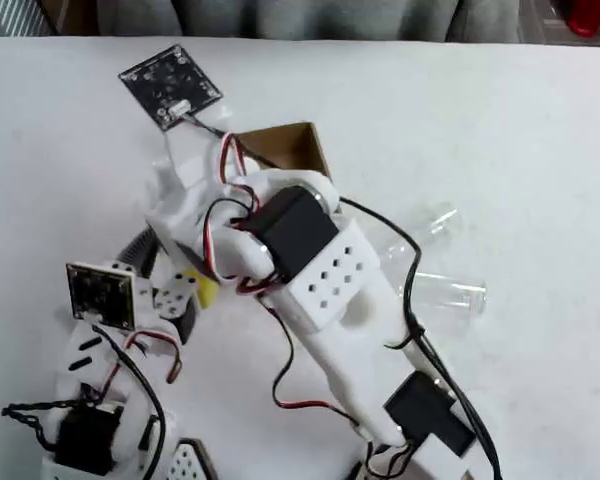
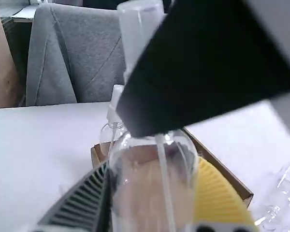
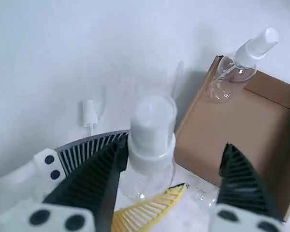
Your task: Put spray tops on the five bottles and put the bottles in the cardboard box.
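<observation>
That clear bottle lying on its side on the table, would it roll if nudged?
Probably: the clear bottle lies on its side on the table and looks round, so a nudge would likely roll it. It looks empty, so it is probably light. Its glossy wall may slip in a grip.

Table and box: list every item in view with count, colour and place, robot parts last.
held bottle: one, clear with a white top on, next to the box, in the left claw
boxed bottle: one, clear with a white top on, inside the box
bare bottles: at least two, clear, lying on the table
loose spray top: one, white, on the table
box: one, brown cardboard, open
table: one, white
chair: one, grey, behind the table
left claw: yellow and grey, shut on the held bottle
right claw: black, open around the held bottle's top
</observation>
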Controlling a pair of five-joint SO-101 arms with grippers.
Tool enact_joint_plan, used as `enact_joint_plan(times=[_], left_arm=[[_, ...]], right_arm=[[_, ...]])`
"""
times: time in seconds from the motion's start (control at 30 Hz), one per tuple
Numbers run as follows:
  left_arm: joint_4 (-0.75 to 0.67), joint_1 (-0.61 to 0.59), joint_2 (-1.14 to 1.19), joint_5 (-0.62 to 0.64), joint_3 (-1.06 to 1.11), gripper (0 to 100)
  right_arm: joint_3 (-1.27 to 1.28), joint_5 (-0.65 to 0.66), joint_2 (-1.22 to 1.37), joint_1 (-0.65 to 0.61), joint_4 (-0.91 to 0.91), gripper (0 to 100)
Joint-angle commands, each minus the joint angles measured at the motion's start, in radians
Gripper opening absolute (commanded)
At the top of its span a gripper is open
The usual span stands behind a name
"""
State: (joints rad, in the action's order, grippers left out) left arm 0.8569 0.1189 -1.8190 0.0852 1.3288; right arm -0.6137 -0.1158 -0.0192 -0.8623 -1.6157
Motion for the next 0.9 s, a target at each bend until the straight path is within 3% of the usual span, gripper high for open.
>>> enact_joint_plan(times=[0.0, 0.3, 0.5, 0.6, 0.77, 0.87], left_arm=[[-0.037, -0.013, -0.005, -0.003, -0.014, 2], [-0.034, -0.015, -0.005, -0.006, -0.012, 2], [-0.034, -0.015, -0.005, -0.009, -0.011, 2], [-0.031, -0.015, -0.005, -0.009, -0.011, 2], [-0.028, -0.012, -0.005, -0.009, -0.011, 2], [-0.028, -0.007, -0.005, -0.009, -0.011, 2]], right_arm=[[-0.087, 0.014, -0.015, 0.004, -0.062, 25.5], [-0.270, 0.012, -0.015, 0.090, -0.090, 23.7], [-0.284, 0.017, -0.005, 0.087, -0.090, 0.5], [-0.293, 0.014, -0.015, 0.088, -0.062, 4.6], [-0.282, 0.009, -0.016, 0.179, 0.077, 1.9], [-0.282, -0.071, 0.005, 0.211, 0.114, 1.5]])
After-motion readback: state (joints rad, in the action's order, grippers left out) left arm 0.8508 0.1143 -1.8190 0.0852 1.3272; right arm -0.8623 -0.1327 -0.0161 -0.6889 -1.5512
